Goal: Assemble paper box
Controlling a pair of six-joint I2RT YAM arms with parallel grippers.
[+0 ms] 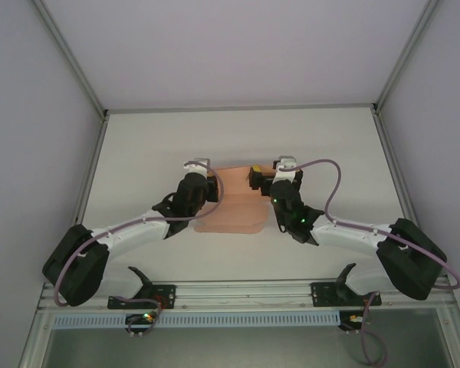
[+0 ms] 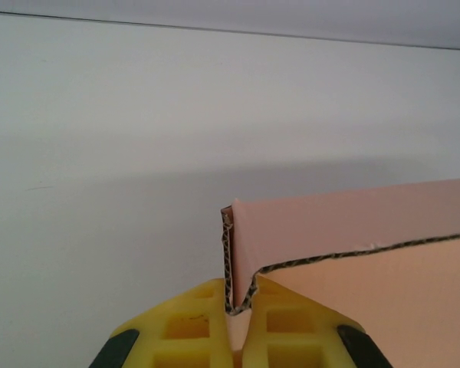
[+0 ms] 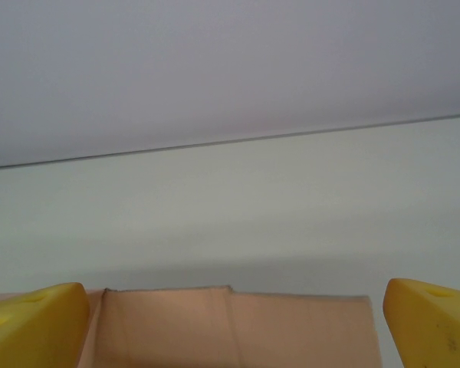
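Your two arms crowd the box (image 1: pixel 231 211) from both sides, and their black wrists cover its far corners from above. A purple cable (image 1: pixel 333 188) loops over each arm. The box lies mid-table between the grippers. Your left gripper (image 2: pixel 238 310) is clamped on the corner of a raised flap, with the yellow fingers (image 2: pixel 185 330) pressed together on the card. Your right gripper (image 3: pixel 234 318) stands wide apart, and the box's far edge lies between its fingers. You cannot tell whether they touch it.

The table (image 1: pixel 138 146) is plain matte white. It is shut in by pale grey walls (image 1: pixel 31 115) on slim metal posts, and a slotted metal rail (image 1: pixel 238 291) at the near edge carries the arm bases.

The box is salmon-pink corrugated card. Its cut edge shows the wavy fluted core, one flap is folded upward, and the near corners are rounded.
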